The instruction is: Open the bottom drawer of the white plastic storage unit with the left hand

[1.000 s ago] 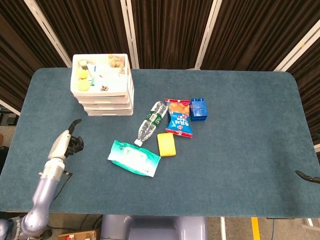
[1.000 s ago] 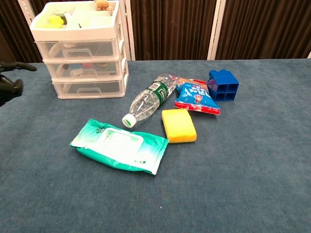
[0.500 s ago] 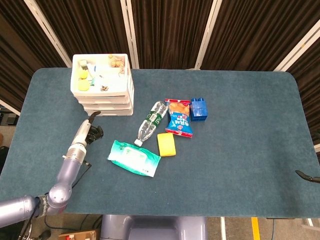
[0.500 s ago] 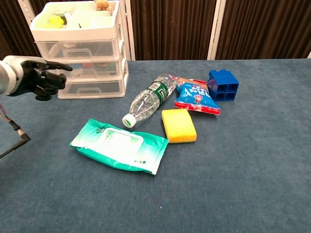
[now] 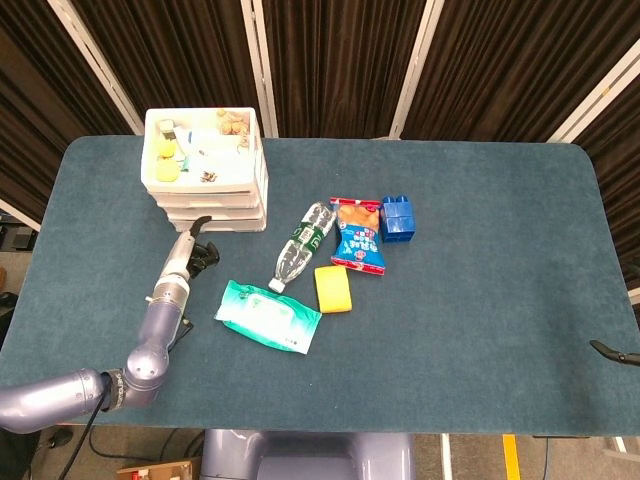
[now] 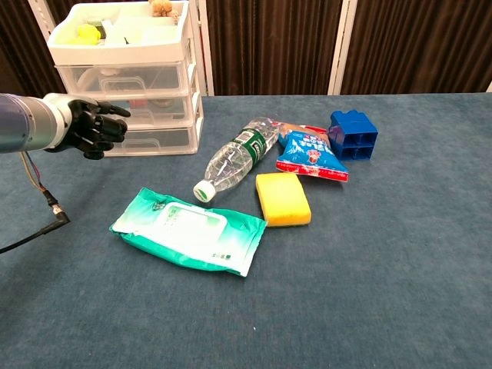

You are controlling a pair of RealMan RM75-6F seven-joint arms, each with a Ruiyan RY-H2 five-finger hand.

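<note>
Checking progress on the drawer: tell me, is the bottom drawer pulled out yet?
No, in the chest view the bottom drawer sits flush with the drawers above it.

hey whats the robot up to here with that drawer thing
The robot's left hand is held in front of the white plastic storage unit, level with its lower drawers. The fingers are partly curled and hold nothing, and the bottom drawer looks closed. Whether the fingers touch the unit is unclear. A wipes pack, bottle, yellow sponge, snack bag and blue block lie untouched on the table. Only a tip of the right hand shows at the table's edge.
</note>
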